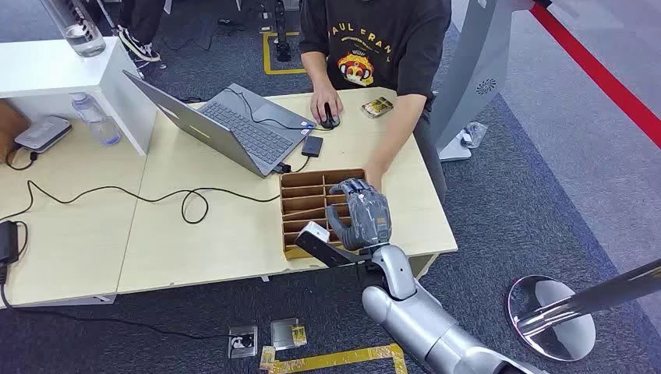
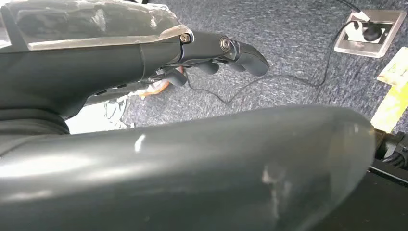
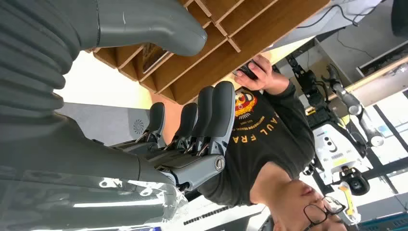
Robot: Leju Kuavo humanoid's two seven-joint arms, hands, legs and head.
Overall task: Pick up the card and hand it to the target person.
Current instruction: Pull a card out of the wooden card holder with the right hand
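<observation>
Right hand (image 1: 363, 216) fingers (image 3: 211, 113) spread, empty, above wooden divider box (image 1: 305, 195).

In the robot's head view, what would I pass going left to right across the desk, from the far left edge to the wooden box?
Grey router-like box → clear plastic water bottle → open grey laptop → small black drive → brown wooden divided box, with the right robot hand over it.
</observation>
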